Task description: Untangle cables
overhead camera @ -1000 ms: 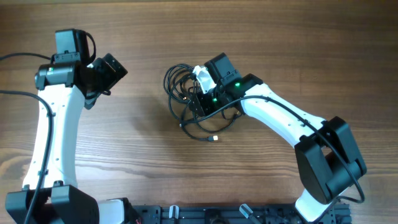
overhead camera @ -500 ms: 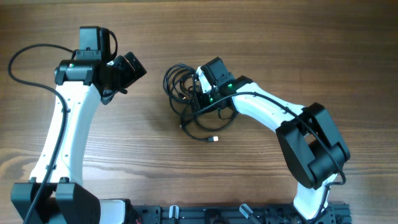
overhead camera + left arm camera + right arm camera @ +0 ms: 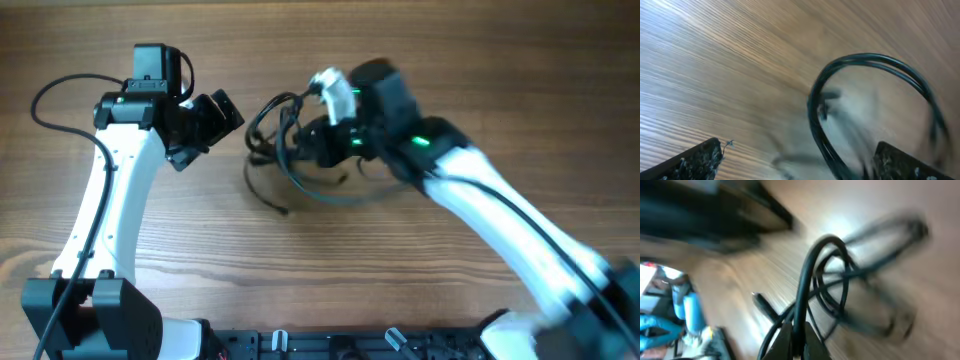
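Right hand (image 3: 795, 338) pinches cables (image 3: 804, 280) — apparently aloft.

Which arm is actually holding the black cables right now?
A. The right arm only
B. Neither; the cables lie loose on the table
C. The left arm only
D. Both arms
A: the right wrist view shows the right gripper pinched shut on a strand of the cables, while the left gripper is open, its fingers wide apart and clamping nothing.
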You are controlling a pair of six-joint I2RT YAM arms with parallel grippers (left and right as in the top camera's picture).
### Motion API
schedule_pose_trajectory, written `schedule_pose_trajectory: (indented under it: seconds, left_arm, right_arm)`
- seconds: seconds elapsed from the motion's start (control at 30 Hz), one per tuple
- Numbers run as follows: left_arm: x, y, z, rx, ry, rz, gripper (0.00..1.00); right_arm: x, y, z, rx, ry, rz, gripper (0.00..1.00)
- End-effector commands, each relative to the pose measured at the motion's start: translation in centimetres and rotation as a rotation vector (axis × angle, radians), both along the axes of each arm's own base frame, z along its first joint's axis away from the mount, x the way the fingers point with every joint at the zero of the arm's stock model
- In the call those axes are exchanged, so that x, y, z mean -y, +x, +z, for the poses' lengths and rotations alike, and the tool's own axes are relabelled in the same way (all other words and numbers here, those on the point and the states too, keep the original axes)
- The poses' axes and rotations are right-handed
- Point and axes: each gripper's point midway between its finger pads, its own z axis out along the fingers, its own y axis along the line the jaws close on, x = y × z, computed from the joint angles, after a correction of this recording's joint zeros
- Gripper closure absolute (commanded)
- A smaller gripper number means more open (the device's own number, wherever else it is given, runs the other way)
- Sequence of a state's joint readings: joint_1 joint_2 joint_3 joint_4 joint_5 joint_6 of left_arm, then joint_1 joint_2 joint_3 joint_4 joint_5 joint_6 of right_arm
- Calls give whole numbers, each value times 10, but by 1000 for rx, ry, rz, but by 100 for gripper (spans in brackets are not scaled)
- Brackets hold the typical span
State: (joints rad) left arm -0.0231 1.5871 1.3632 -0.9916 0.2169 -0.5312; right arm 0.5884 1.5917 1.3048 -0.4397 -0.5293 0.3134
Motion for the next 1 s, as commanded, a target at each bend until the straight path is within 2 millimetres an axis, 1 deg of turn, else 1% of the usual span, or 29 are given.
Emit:
schedule_pose_trajectory:
  seconds: [0.0, 0.1, 0.17, 0.2, 0.23, 0.27, 0.3, 0.33, 0.37, 0.43, 0.5, 0.53, 0.57, 0.63, 0.7, 0.77, 0.83, 0.87, 0.9, 0.97]
  left_arm:
    - [32, -5, -1, -1, -87, -126, 0]
    - [45, -8, -1, -1, -86, -164, 0]
    - [49, -9, -2, -3, -76, -175, 0]
    - [49, -9, -2, -4, -77, -173, 0]
    - [49, -9, -2, -3, -77, -173, 0]
    - [47, -6, -1, 6, -77, -167, 0]
    - [44, -5, 0, 4, -85, -138, 0]
    - [40, -4, 0, -19, -128, -62, 0]
    - [44, -5, 4, -25, -194, -55, 0]
    - [60, -7, 21, -14, -374, -115, 0]
    - [84, -15, 48, 68, -564, -308, 0]
    - [91, -18, 58, 97, -625, -367, 0]
    - [96, -21, 64, 104, -666, -390, 0]
    - [100, -25, 63, 94, -667, -406, 0]
    - [109, -32, 69, 114, -700, -472, 0]
    - [110, -33, 70, 118, -707, -481, 0]
    - [111, -35, 71, 110, -719, -482, 0]
    - [117, -40, 78, 126, -758, -525, 0]
    - [127, -51, 92, 175, -836, -621, 0]
    - [129, -53, 90, 169, -823, -628, 0]
  right_arm:
    - [23, -32, 126, 220, 188, -32, 96]
    - [45, -32, 158, 249, 239, -180, 96]
    - [51, -24, 170, 265, 271, -252, 96]
    - [53, -21, 168, 252, 269, -277, 96]
    - [55, -17, 162, 225, 256, -314, 96]
    - [57, -11, 150, 183, 232, -354, 96]
    - [56, -10, 144, 157, 226, -362, 96]
    - [55, -8, 135, 132, 212, -367, 96]
    - [54, -7, 128, 103, 202, -376, 96]
    - [52, -4, 120, 64, 199, -391, 96]
    - [52, -3, 118, 6, 228, -427, 96]
    - [51, -2, 121, 5, 240, -430, 96]
    - [50, -2, 124, 5, 257, -431, 96]
    - [49, -1, 127, -19, 284, -450, 96]
    - [51, 5, 133, 11, 299, -472, 96]
    - [63, 18, 135, 58, 287, -558, 96]
    - [73, 26, 134, 80, 274, -634, 96]
    - [80, 31, 134, 99, 261, -677, 96]
    - [86, 38, 130, 106, 250, -734, 96]
    - [81, 36, 129, 36, 296, -738, 96]
